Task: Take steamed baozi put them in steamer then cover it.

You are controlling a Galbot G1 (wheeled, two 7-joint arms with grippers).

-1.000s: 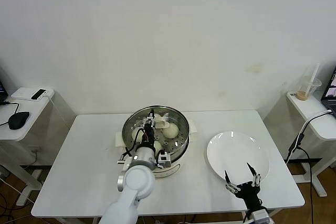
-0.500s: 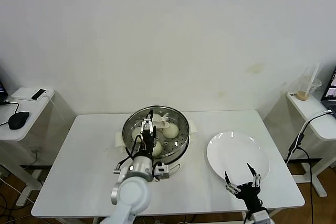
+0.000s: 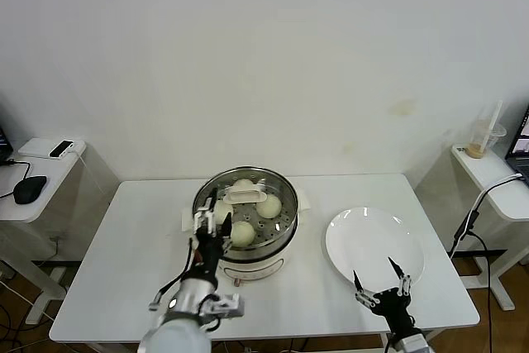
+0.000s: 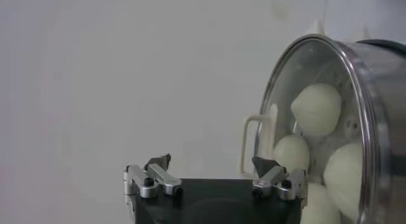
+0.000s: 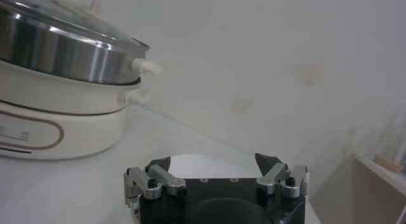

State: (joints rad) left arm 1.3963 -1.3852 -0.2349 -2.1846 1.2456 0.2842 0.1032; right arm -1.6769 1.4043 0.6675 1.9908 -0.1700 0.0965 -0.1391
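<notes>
The steamer [image 3: 277, 243] stands mid-table on its cream base. The glass cover [image 3: 242, 196] lies on it, its cream handle at the centre. Steamed baozi [image 3: 270, 205] show through the glass, one at the back, one at the right, one at the front. My left gripper [image 3: 211, 222] is open and empty, just off the steamer's front left side, apart from the cover. In the left wrist view my left gripper [image 4: 211, 165] faces the cover [image 4: 282, 79] and the baozi [image 4: 317, 108] under it. My right gripper [image 3: 382, 281] is open and empty over the plate's front edge.
A flat white plate [image 3: 372, 237] with nothing on it lies at the table's right. The right wrist view shows my right gripper [image 5: 212, 162], the steamer [image 5: 63, 51] and the plate [image 5: 190, 160]. Side tables stand at both sides; a drink cup [image 3: 483, 140] is on the right one.
My left gripper has let go of the cover's handle and drawn back toward the front left. The cover stays on the steamer. The right arm has not moved.
</notes>
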